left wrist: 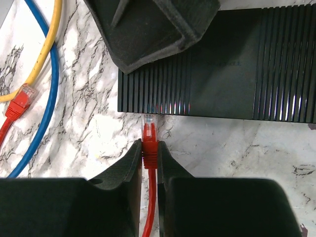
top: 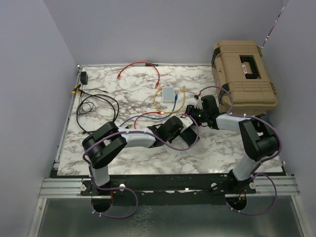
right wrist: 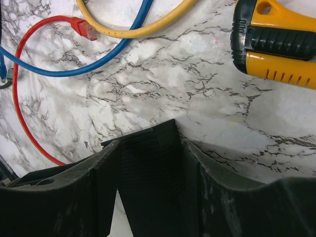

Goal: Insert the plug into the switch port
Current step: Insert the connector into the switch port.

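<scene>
"Left gripper [left wrist: 149,148], what has it got?"

"It's clamped on the plug [left wrist: 149,129]. The fingers pinch the red boot from both sides, and the red cable [left wrist: 148,217] runs back between them."

"And where does the plug point?"

"Straight at the switch [left wrist: 227,64]. The clear tip sits right at the switch's near long edge, close to its left end. I cannot tell whether it has entered a socket, since the ribbed top hides that face."

"Where is the switch itself?"

"Flat on the marble table [left wrist: 237,153], in the middle between the two arms."

"Is the right gripper [right wrist: 148,143] loose?"

"No, its jaws grip a corner of the switch, one finger on each side. In the left wrist view those fingers overlap the switch's far left part."

"Anything else nearby?"

"To the left lie a blue cable [left wrist: 49,98] and a yellow cable [left wrist: 47,49], and a second red plug [left wrist: 19,103] rests just beside the blue one. A yellow-and-black tool [right wrist: 276,39] lies beyond the right gripper, well apart from the switch."
</scene>
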You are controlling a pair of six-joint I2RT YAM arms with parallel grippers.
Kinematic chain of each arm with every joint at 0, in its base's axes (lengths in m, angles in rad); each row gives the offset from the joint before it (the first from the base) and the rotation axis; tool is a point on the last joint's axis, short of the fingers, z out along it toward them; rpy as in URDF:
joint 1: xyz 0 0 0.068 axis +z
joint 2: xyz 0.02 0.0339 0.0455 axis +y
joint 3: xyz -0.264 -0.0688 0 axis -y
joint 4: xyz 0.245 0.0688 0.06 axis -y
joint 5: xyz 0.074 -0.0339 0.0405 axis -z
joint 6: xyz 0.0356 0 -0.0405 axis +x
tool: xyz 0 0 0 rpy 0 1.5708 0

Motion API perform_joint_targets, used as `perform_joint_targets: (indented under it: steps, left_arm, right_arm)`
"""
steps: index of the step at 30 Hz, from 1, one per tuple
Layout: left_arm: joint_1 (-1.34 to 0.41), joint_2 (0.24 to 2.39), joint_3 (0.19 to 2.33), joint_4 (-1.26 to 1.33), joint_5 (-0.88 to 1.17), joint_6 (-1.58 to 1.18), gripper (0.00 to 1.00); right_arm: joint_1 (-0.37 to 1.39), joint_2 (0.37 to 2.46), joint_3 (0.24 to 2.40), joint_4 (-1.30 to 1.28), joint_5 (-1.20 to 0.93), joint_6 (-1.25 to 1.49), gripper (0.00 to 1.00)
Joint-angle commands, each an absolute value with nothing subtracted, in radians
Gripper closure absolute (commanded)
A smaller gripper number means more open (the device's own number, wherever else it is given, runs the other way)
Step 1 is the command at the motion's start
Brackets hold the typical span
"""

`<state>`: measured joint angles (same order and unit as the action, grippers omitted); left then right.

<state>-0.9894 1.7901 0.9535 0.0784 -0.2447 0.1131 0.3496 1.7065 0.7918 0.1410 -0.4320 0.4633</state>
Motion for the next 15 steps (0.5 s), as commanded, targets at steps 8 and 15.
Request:
perform_joint_targets:
  steps: [8,15]
  left_arm:
    - [-0.998,1.738,0.967,0.116,-0.251,0.101,1.0]
    - [-0.997,1.727,0.957,0.129,-0.252,0.088,1.0]
  right_arm:
    - [0.364,1.75,0.796,0.083,-0.415,0.441,0.44]
    - [0.365,1.749,0.796,0.082,-0.416,0.439,0.44]
